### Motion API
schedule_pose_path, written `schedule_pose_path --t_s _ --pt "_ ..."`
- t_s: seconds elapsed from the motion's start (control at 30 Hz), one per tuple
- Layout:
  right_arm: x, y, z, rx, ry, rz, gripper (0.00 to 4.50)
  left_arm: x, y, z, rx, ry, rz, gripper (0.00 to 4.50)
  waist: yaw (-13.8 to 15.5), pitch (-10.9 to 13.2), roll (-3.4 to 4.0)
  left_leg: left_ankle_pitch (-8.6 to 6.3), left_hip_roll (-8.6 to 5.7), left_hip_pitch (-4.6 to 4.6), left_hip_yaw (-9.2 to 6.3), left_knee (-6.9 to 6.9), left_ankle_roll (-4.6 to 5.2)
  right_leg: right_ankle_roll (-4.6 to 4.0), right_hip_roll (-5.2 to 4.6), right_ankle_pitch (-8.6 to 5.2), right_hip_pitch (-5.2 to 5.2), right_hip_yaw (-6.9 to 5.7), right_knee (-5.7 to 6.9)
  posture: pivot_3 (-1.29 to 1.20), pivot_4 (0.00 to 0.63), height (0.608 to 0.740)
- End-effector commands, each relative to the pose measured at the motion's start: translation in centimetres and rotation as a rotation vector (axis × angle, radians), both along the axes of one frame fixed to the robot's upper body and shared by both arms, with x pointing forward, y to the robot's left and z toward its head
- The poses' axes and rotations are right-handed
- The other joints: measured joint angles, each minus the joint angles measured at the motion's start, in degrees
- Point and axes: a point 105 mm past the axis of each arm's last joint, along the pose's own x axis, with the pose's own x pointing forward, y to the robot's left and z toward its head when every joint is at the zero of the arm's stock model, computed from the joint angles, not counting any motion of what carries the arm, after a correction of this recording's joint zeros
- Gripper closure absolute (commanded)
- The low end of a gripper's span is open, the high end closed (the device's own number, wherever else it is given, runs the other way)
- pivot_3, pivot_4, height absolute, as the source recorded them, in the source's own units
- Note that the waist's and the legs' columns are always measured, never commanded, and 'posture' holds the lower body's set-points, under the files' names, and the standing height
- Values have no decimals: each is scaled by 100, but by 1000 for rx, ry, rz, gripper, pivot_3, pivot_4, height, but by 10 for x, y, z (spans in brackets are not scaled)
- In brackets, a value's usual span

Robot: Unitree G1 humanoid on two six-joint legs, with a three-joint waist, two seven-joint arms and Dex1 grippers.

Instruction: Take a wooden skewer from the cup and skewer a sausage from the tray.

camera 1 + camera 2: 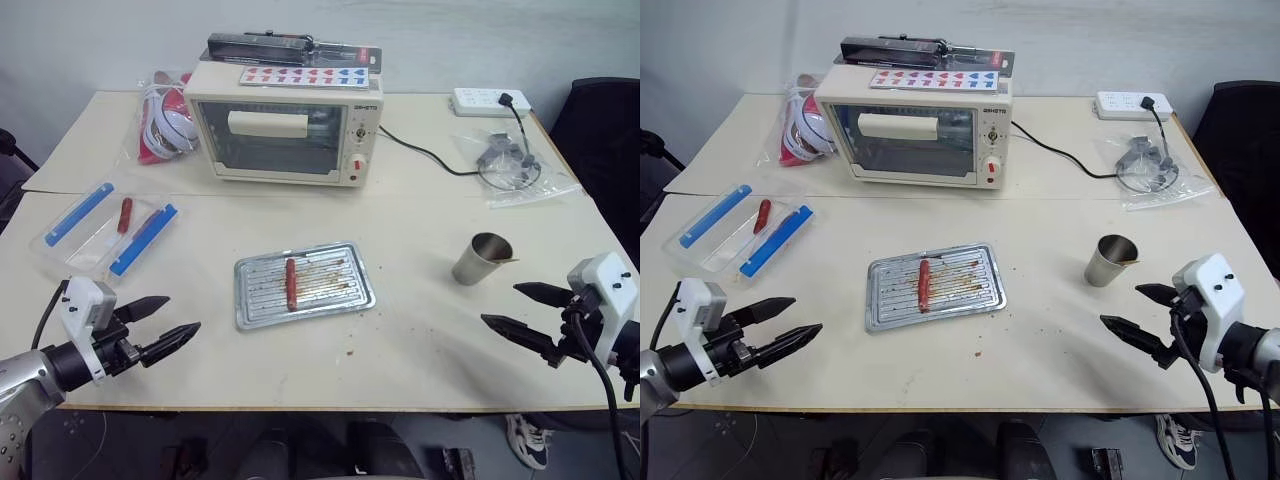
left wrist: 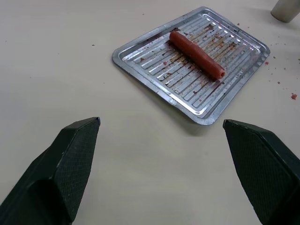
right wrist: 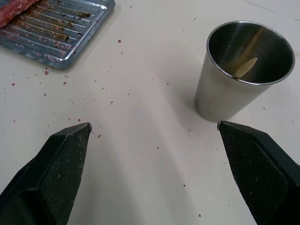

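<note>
A silver ribbed tray [image 1: 340, 300] with brown stains lies mid-table, and one red sausage [image 1: 291, 283] rests on its left half. Right of it stands a steel cup [image 1: 481, 259] with a pale wooden skewer [image 3: 245, 68] leaning inside, its tip at the rim. My right gripper [image 1: 527, 312] hovers open near the table's front right, short of the cup, with nothing between its fingers. At the front left my left gripper [image 1: 164, 325] is open and empty too, pointing toward the tray [image 2: 154, 58] and the sausage [image 2: 197, 54].
A cream toaster oven [image 1: 285, 125] stands at the back centre. A clear plastic box [image 1: 105, 232] with blue strips and another sausage [image 1: 124, 214] lies at the left. A power strip [image 1: 490, 101], a cable and a plastic bag [image 1: 515, 165] sit at the back right.
</note>
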Motion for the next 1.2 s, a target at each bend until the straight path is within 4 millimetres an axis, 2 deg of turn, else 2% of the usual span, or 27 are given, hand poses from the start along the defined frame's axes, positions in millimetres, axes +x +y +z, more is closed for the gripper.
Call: schedule_pose_path --t_s 0.03,0.23,0.37,0.5,0.57,0.67,0.77,0.97,1.1,1.2 --pt "0 2 -3 -15 -18 -1 0 -5 -8 2 7 -16 -27 63 0 0 0 0 0 0 0 0 0 0 0 0 0 0 0 0 150 740" --pt "4 4 -6 -12 -24 -11 0 1 -8 12 -33 -40 -3 63 8 0 0 0 0 1 0 2 1 0 0 0 0 0 3 0 150 740" --pt "14 -6 -4 -6 -24 -87 0 8 -7 18 -106 -36 19 25 3 0 0 0 0 1 -1 3 0 0 0 0 0 -1 4 0 150 740" --pt "16 -8 0 -43 -57 -104 0 15 -31 25 -127 -50 -70 25 15 0 1 2 0 0 -3 3 -4 0 1 0 0 -2 4 0 150 740" --pt "21 -18 0 -70 -85 -190 0 20 -37 29 -127 -62 -101 25 28 0 1 3 -1 -1 -4 4 -4 0 1 0 0 -3 5 0 150 740" --pt "20 -25 2 -46 -98 -257 0 25 -46 34 -150 -63 -174 25 24 -1 0 10 -1 -2 -4 5 -18 0 1 0 0 -2 5 0 150 740" --pt "20 -25 13 18 -146 -300 0 29 -64 40 -139 -51 -322 25 30 0 1 12 -1 -4 -4 5 -21 0 5 0 -3 -3 9 0 150 740" --pt "23 -9 28 119 -214 -319 0 37 -103 68 -156 -59 -613 25 0 -1 3 15 -2 -6 -5 6 -26 0 8 0 -4 -3 14 0 150 740" --pt "24 -2 33 148 -243 -329 0 41 -118 80 -152 -67 -724 25 -8 -1 3 15 -2 -16 -5 5 -26 1 9 0 -14 -2 35 0 150 740" --pt "28 3 33 168 -256 -340 0 47 -139 87 -157 -91 -819 25 -12 -1 3 16 -2 -16 -5 7 -27 1 9 0 -15 -2 37 0 150 740"
